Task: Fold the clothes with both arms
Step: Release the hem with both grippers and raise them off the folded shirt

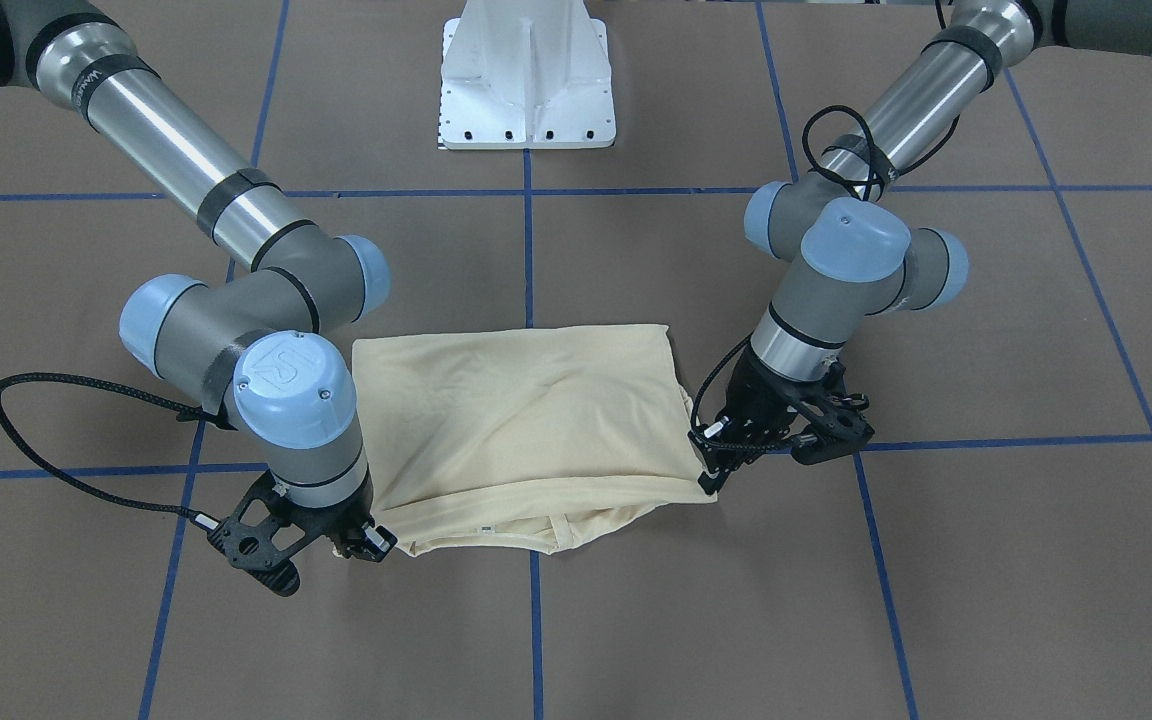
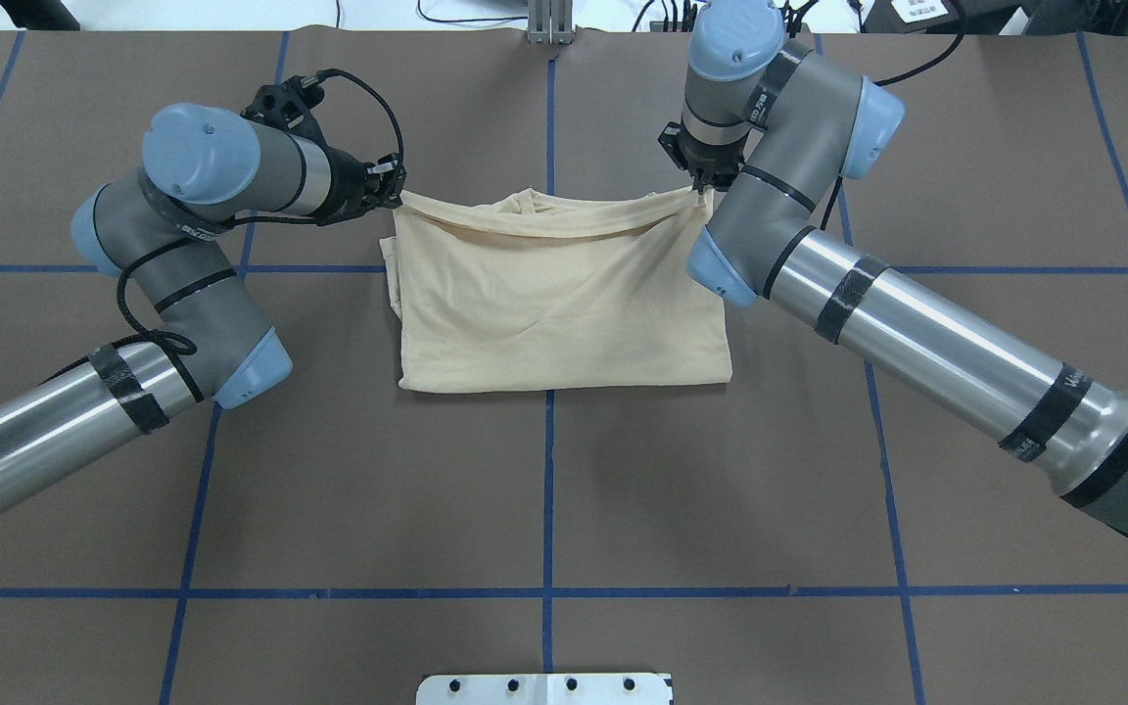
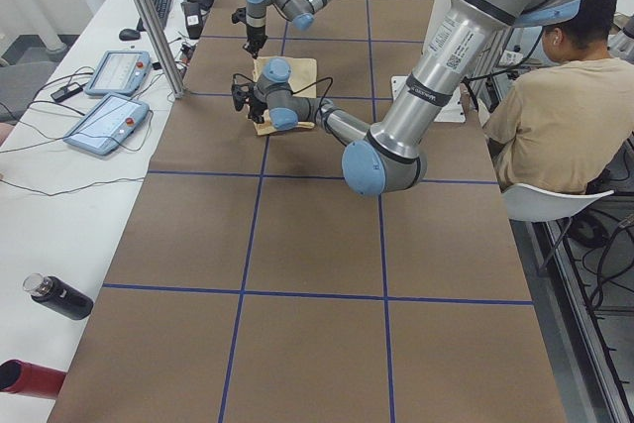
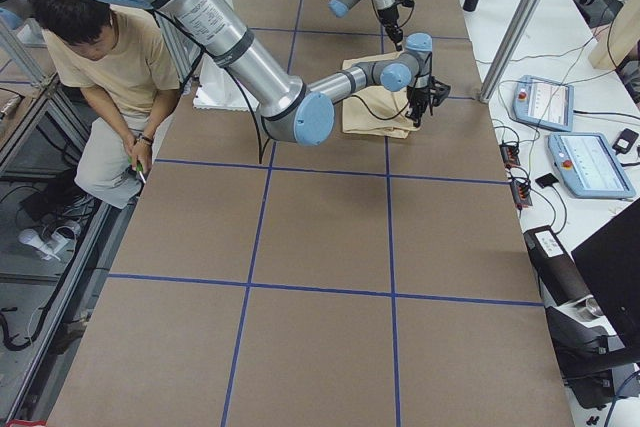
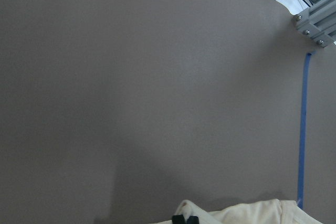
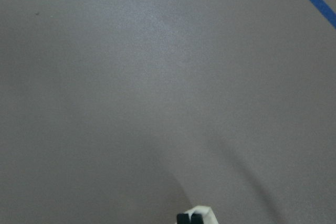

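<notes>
The cream-yellow shirt (image 2: pixel 554 304) lies folded, plain side up, in the middle of the brown table; it also shows from across the table (image 1: pixel 526 420). Its far edge is raised between the two arms. My left gripper (image 2: pixel 394 188) is shut on the shirt's far left corner, seen in the front-facing view on the right (image 1: pixel 711 478). My right gripper (image 2: pixel 699 192) is shut on the far right corner (image 1: pixel 361 545). Each wrist view shows closed fingertips (image 5: pixel 185 220) (image 6: pixel 190 217) pinching a bit of pale cloth over bare table.
The white pedestal base (image 1: pixel 528 80) stands at the robot's side. A person (image 3: pixel 555 116) sits beside the table. Teach pendants (image 3: pixel 109 121) and a dark bottle (image 3: pixel 59 296) lie on the white bench beyond the far edge. Blue tape lines (image 2: pixel 548 490) grid the table.
</notes>
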Tool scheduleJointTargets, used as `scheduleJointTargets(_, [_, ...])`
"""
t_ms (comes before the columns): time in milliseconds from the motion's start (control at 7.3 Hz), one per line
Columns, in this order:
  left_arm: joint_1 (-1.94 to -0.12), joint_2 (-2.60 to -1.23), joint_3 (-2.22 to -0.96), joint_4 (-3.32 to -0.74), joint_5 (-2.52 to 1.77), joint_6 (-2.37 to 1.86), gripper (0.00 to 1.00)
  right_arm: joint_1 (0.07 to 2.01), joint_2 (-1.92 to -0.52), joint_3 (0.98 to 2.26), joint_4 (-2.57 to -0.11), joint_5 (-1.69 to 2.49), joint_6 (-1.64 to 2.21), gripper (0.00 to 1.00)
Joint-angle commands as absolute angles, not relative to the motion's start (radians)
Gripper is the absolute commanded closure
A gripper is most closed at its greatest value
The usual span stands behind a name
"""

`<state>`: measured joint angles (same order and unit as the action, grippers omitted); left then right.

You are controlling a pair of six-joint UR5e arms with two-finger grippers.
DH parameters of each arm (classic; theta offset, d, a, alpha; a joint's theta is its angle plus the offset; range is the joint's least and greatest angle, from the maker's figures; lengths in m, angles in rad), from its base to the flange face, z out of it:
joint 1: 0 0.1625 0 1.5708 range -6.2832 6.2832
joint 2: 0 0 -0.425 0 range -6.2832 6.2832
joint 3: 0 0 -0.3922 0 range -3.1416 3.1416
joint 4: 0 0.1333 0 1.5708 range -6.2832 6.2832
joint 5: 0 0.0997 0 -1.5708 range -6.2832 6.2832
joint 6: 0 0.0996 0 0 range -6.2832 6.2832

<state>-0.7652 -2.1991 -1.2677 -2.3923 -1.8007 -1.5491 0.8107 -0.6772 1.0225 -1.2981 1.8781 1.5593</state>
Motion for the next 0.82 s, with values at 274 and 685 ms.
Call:
scheduleJointTargets(274, [-0.765,-2.201,-1.221,-2.424,-1.787,-1.549,0.74,0.807,-0.651,1.003,-1.278,1.876,1.565,0.31])
scheduleJointTargets(685, [-0.785,-2.189,-1.239,-2.477,-1.793,-1.546,0.48,0.859,-0.699,1.101,-1.279,1.942,1.571,0.0])
